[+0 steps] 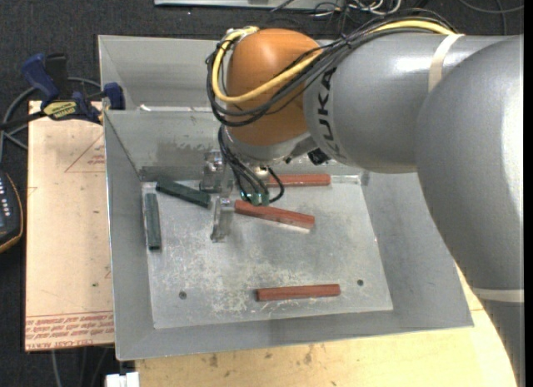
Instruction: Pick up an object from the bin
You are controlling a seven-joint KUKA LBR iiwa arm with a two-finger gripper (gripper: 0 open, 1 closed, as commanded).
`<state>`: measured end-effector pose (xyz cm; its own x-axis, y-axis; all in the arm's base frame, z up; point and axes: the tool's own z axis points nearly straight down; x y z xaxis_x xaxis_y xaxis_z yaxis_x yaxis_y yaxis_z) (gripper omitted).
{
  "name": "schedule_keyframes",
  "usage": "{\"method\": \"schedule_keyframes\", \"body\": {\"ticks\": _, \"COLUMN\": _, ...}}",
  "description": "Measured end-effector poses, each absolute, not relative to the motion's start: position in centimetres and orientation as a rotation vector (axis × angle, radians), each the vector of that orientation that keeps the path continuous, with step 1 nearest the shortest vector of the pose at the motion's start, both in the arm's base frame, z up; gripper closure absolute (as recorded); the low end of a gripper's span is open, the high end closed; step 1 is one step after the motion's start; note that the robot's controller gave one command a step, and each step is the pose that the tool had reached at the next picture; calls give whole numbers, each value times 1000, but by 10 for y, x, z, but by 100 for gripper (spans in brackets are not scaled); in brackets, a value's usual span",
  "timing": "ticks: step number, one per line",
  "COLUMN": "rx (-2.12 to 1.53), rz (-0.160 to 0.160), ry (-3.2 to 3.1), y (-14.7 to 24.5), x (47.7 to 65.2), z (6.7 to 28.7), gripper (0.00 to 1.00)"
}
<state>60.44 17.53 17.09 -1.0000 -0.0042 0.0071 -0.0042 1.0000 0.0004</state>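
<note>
My gripper (215, 202) hangs low over the left middle of the bin, below the orange wrist cover. It is open, one metal finger (221, 223) nearer the front and the other toward the back wall. The right end of a dark green bar (183, 191), lying tilted, sits between them. A red bar (279, 215) lies slanted, its left end just beside the front finger. Whether either bar is touched I cannot tell.
A second dark green bar (152, 220) lies lengthwise near the left wall. One red bar (305, 181) lies by the back wall, partly under the arm. Another red bar (298, 292) rests near the front edge. The arm covers the bin's back right part.
</note>
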Motion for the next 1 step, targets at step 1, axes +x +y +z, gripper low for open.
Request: {"method": "schedule_keyframes", "body": {"ticks": 1, "rx": -57, "rz": -1, "ry": -3145, "y": 144, "x": 650, "z": 140, "gripper": 0}}
